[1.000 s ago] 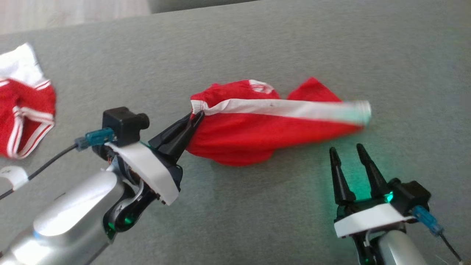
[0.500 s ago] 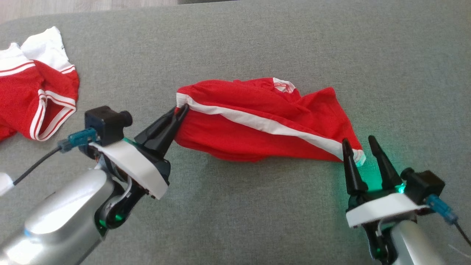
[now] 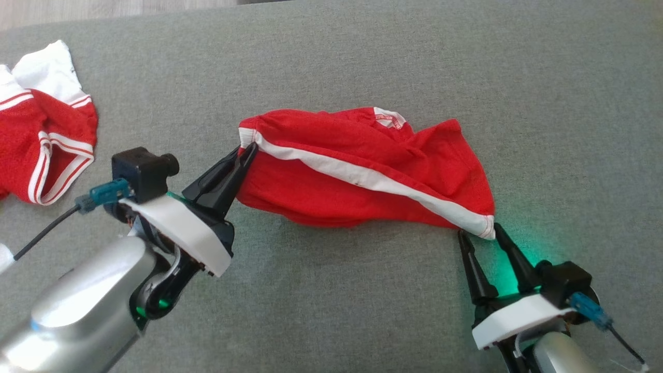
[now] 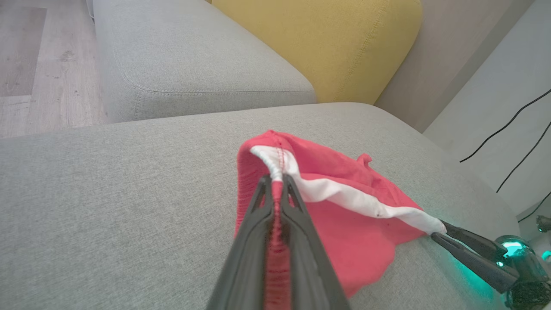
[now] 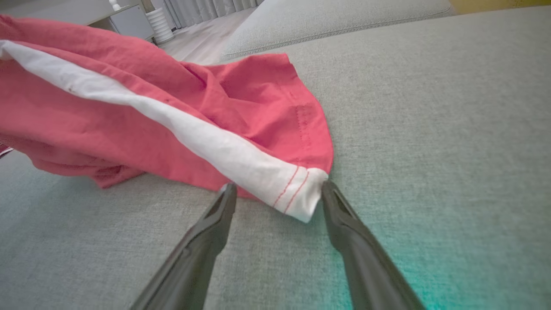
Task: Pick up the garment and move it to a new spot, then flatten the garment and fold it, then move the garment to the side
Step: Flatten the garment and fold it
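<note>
While left claw (image 3: 250, 149) pinches garment (image 3: 357, 155) edge, right claw (image 3: 479, 230) straddles corner.

A broad grey sofa seat (image 3: 362, 321) takes up most of the space. Past its far edge sits another grey cushion (image 4: 193, 73), with a yellow one (image 4: 327, 43) beside it. Pale wood floor (image 4: 34, 64) runs beyond. Black cables (image 4: 512, 124) hang down a light wall (image 4: 486, 86). Curtains (image 5: 206, 5) hang behind a white cabinet (image 5: 129, 21).
</note>
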